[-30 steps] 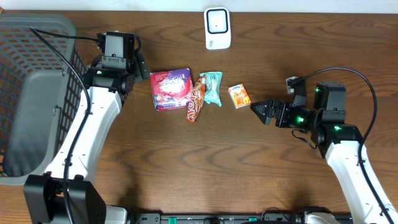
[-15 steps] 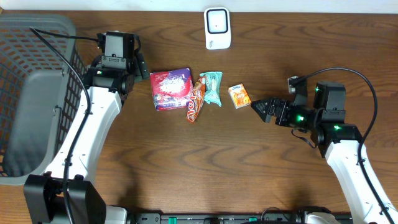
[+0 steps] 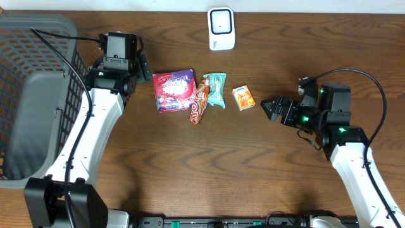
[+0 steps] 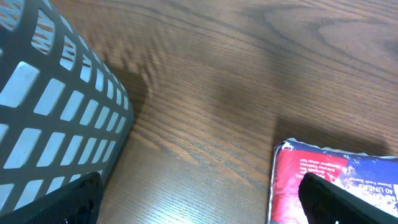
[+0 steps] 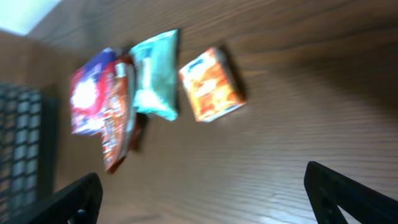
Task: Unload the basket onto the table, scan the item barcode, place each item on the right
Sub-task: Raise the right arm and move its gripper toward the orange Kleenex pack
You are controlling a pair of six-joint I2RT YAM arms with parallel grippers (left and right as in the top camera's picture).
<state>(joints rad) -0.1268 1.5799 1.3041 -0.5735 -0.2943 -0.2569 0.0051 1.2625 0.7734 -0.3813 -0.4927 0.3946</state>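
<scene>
A grey basket stands at the left of the counter. Next to it the left fingers gape wide, empty. Then come a purple packet, a red wrapper and a teal packet, touching, with a white scanner at the far edge. A small orange box lies near them. Just right of it, the right fingers are spread wide, empty.

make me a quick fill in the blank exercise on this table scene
1. The left gripper and the right gripper both stand ____.
2. Nearest the orange box is the ____ gripper.
3. The packet between the red wrapper and that box is ____ in colour.
Missing words: open; right; teal.
</scene>
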